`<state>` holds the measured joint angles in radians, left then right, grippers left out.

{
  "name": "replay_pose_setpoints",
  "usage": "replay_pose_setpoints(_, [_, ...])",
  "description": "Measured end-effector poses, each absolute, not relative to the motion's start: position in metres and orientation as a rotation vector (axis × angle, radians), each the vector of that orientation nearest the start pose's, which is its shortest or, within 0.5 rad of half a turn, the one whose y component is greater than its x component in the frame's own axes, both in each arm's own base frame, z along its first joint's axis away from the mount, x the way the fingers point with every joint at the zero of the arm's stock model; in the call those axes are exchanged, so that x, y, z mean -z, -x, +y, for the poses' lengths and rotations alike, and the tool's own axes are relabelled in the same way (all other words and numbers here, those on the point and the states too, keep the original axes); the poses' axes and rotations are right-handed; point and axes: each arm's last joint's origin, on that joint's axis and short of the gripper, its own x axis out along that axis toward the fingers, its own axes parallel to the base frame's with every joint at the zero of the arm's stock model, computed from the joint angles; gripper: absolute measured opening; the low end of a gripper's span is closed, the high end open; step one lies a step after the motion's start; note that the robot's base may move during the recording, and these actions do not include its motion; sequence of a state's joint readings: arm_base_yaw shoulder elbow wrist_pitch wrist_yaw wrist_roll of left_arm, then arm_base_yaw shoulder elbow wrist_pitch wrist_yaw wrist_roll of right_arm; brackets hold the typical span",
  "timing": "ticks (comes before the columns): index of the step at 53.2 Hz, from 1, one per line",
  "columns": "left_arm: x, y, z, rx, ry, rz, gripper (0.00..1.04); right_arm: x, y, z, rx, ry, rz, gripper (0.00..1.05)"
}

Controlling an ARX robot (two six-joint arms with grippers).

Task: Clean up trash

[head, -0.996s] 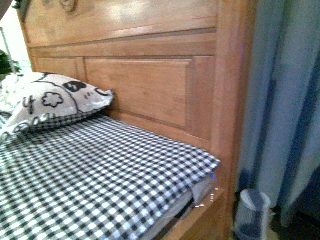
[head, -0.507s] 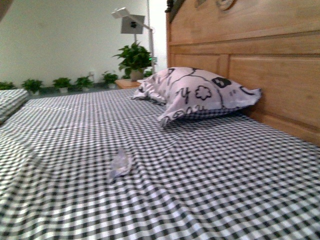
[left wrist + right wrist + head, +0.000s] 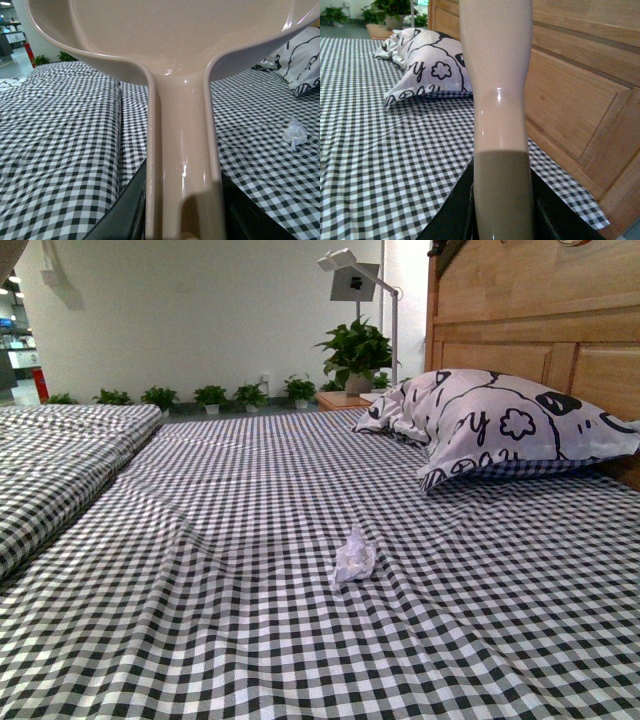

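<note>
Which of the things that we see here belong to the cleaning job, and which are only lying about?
For the job:
- crumpled tissue wad
- dustpan
- pinkish tool handle, with its head out of view

Only lying about:
- patterned pillow
- checked sheet
- wooden headboard
- potted plant

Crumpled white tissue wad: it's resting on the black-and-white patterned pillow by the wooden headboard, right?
No. The crumpled white tissue wad lies on the checked black-and-white bedsheet, clear of the black-and-white patterned pillow by the wooden headboard. The front view shows it.
</note>
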<state>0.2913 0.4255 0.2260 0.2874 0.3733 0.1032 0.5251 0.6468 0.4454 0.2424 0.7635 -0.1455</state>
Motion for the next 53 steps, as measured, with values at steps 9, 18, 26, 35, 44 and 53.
replay_pose_setpoints(9, [-0.232,-0.129,0.026,0.186,-0.072,0.081,0.28,-0.276,-0.140,0.058,0.240,0.119,-0.016,0.20])
replay_pose_setpoints(18, [-0.229,-0.154,0.027,0.341,-0.112,0.217,0.27,-0.276,-0.140,0.058,0.240,0.120,-0.016,0.20])
replay_pose_setpoints(26, [-0.232,-0.185,0.024,0.517,-0.260,0.248,0.27,-0.276,-0.140,0.058,0.240,0.120,-0.017,0.20])
replay_pose_setpoints(35, [-0.227,-0.221,0.024,0.647,-0.454,0.343,0.27,-0.276,-0.140,0.058,0.240,0.120,-0.017,0.20])
replay_pose_setpoints(44, [-0.216,-0.257,0.025,0.668,-0.685,0.395,0.27,-0.276,-0.140,0.058,0.240,0.120,-0.017,0.20])
replay_pose_setpoints(53, [-0.212,-0.286,0.023,0.691,-0.759,0.394,0.27,-0.276,-0.140,0.058,0.240,0.120,-0.017,0.20])
